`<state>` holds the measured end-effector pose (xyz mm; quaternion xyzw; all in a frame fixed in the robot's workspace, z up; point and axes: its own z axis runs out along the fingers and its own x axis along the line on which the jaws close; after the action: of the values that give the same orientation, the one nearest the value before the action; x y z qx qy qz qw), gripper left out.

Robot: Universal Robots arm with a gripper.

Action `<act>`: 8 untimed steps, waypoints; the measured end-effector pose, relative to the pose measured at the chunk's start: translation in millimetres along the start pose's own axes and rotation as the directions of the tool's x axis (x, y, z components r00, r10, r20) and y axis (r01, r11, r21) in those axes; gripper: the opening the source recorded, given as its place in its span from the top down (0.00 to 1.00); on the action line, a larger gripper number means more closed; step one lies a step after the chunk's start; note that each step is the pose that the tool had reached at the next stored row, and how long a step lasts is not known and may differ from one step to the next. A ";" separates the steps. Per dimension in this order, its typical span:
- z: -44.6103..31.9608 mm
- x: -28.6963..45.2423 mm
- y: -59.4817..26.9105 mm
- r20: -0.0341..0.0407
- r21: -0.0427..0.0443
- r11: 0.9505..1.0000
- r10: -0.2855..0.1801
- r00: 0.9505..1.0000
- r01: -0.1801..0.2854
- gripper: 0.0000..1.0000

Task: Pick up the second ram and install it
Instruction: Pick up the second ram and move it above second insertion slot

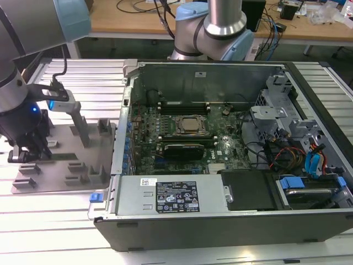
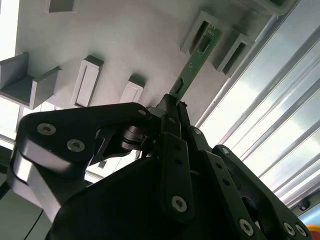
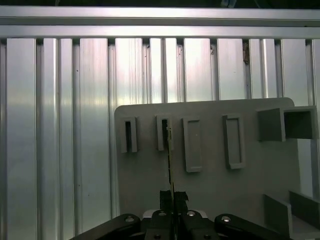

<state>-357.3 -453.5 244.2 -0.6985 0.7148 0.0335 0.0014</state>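
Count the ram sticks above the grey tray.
1: the second ram, far end free above the tray, near end clamped in the tool. Others may be hidden.

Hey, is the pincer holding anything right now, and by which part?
Yes: the pincer is shut on the second ram, gripping its near end; the far end is free above the grey tray.

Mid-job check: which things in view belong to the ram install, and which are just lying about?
Job: tool shut on second ram; grey tray it was lifted out of; open computer.
Lying about: blue clip; desk cables.
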 end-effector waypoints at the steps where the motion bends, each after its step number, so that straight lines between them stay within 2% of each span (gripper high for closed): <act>1: -1.2 0.0 0.1 0.000 0.000 1.000 0.000 1.000 0.000 0.89; 6: -6.9 -0.3 0.3 0.000 0.000 1.000 0.000 1.000 0.000 0.89; 8: -11.5 -0.6 0.5 0.000 0.000 1.000 0.000 1.000 0.000 0.89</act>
<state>-357.3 -453.5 255.8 -0.6985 0.7148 0.0335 0.0014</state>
